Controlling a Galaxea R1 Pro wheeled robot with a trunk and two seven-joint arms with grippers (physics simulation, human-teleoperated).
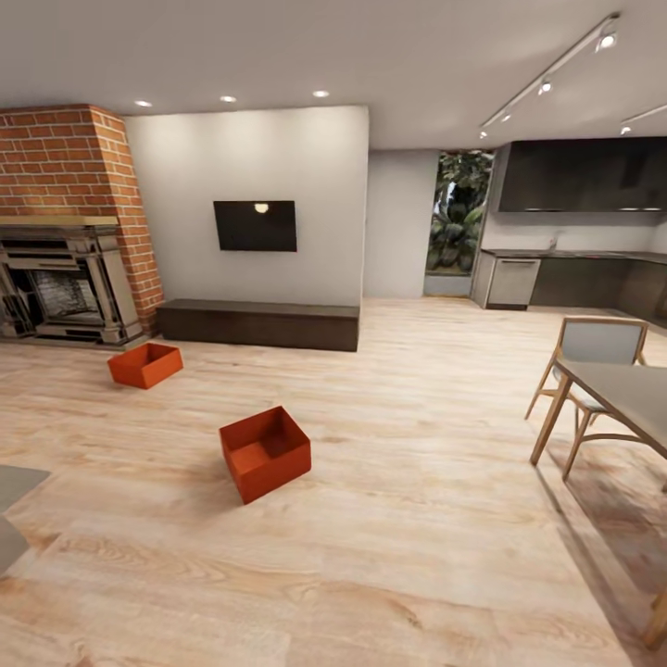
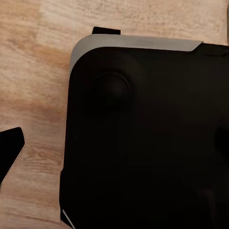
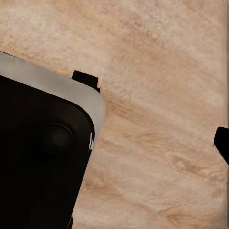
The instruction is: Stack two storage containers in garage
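On the living room's wood floor point(image 1: 417, 519), the nearer container point(image 1: 265, 453) sits ahead-left, the farther container point(image 1: 144, 364) near the fireplace point(image 1: 60, 292). Drive squarely up to the nearer one before reaching. Whether either tool is open, I cannot tell.

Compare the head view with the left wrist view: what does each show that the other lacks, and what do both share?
Head view alone: two orange-red open-topped storage containers, the nearer and the farther, a red brick fireplace, a black wall TV and a long dark low cabinet. Left wrist view alone: a black, grey-edged robot base seen from close. Both: the light wood plank floor.
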